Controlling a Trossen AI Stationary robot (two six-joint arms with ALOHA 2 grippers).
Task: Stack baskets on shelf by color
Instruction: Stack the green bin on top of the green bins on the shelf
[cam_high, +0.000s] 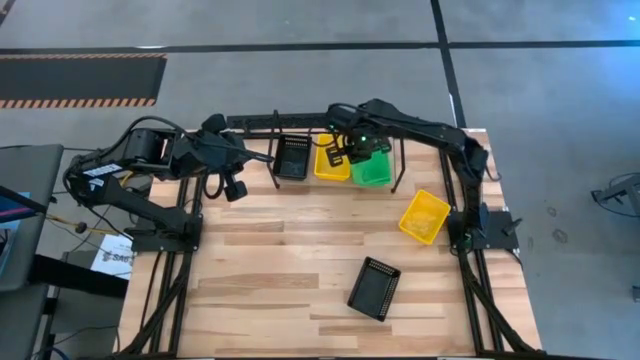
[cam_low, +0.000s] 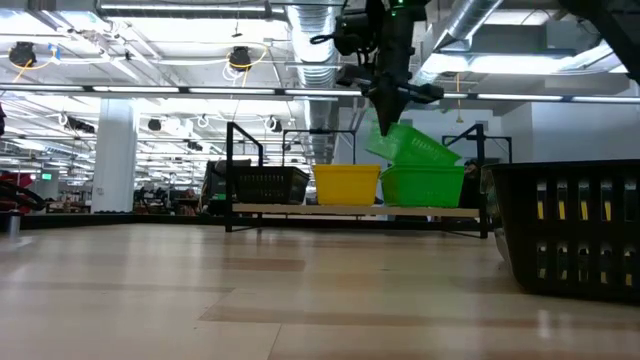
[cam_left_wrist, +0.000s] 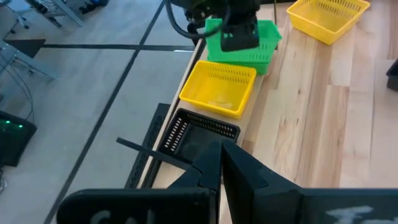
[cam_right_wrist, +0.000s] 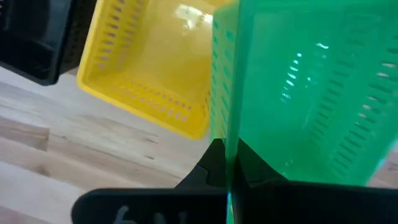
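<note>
R hand (cam_low: 397, 108) is clamped on the rim of a tilted green basket (cam_low: 412, 146), held above another green basket (cam_low: 423, 186) at the shelf's (cam_low: 350, 210) right end. Yellow basket (cam_high: 331, 160) sits mid-shelf, black basket (cam_high: 292, 157) at the left end. L hand (cam_high: 234, 189), fingers together, empty, waits near the shelf's left end. On the worktop (cam_high: 290, 270): loose yellow basket (cam_high: 424, 216) by the R arm base, loose black basket (cam_high: 374, 288) nearer the front.

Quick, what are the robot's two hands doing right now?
Left gripper: closed, holding nothing, waiting beside the shelf.
Right gripper: closed on the rim of a tilted green basket, above the shelf.
</note>
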